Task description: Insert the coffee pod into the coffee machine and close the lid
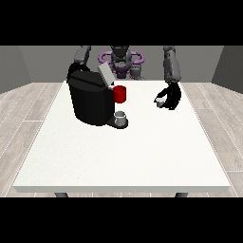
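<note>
One coffee machine [91,100], lid [105,74] up; one coffee pod [161,100] within curled hand [171,96] at view's right.

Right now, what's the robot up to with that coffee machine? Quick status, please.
Hand at view's right curled round the coffee pod, above the table. Other hand hidden behind the coffee machine. Lid up. Red pod holder on machine.

A black coffee machine [91,100] with a grey lid [105,74] and red part [120,94] stands on a white table [142,156].
</note>
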Motion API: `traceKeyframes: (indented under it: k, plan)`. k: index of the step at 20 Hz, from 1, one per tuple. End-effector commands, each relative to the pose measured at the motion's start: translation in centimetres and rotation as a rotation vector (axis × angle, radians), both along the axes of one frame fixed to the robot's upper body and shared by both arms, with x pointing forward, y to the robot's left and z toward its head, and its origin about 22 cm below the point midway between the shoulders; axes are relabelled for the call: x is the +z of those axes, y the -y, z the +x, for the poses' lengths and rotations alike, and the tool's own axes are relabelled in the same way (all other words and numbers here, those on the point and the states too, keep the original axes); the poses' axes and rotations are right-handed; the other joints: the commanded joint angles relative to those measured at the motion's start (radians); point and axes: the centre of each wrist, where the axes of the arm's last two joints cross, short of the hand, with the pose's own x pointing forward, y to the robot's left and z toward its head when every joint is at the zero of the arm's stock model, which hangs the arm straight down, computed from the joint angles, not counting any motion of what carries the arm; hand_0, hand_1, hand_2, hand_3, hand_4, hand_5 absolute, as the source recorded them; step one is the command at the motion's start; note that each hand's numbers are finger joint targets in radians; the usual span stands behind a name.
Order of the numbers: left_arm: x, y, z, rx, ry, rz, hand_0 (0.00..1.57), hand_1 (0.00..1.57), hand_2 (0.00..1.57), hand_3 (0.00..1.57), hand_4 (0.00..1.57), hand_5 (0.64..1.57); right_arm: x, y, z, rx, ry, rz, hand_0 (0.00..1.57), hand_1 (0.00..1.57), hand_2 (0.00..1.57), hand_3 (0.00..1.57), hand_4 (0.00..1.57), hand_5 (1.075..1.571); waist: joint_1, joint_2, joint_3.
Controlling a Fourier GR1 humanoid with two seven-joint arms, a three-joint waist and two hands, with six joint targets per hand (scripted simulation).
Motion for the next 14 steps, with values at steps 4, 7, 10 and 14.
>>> traceKeyframes:
  k: [4, 7, 10, 14]
  plan:
    - [1.4, -2.6, 0.2, -0.067, 0.053, 0.019, 1.27, 1.27, 1.4, 1.36, 0.51, 1.571, 0.6, 0.4, 0.0, -0.003, 0.017, -0.004, 0.0, 0.0, 0.0, 0.0, 0.43, 1.571, 0.006, 0.019, -0.0037]
    - [3.3, 1.4, 2.7, -0.161, 0.065, 0.005, 1.47, 1.47, 1.47, 1.41, 0.61, 1.571, -0.6, 1.0, 0.8, -0.034, -0.02, 0.008, 0.0, 0.0, 0.0, 0.0, 0.42, 1.571, 0.025, -0.011, -0.0031]
    - [3.9, 2.4, 3.2, -0.224, 0.045, -0.053, 1.4, 1.4, 1.42, 1.36, 0.6, 1.571, -2.2, 2.8, 0.4, -0.071, -0.091, 0.034, 0.0, 0.0, 0.0, 0.0, 0.43, 1.571, 0.053, -0.075, -0.0028]
    - [6.2, 2.2, 4.1, -0.249, 0.047, -0.033, 1.29, 1.29, 1.36, 1.34, 0.56, 1.571, -2.2, 2.2, 0.2, -0.056, -0.138, 0.014, 0.0, 0.0, 0.0, 0.0, 0.5, 1.571, 0.049, -0.115, -0.0031]
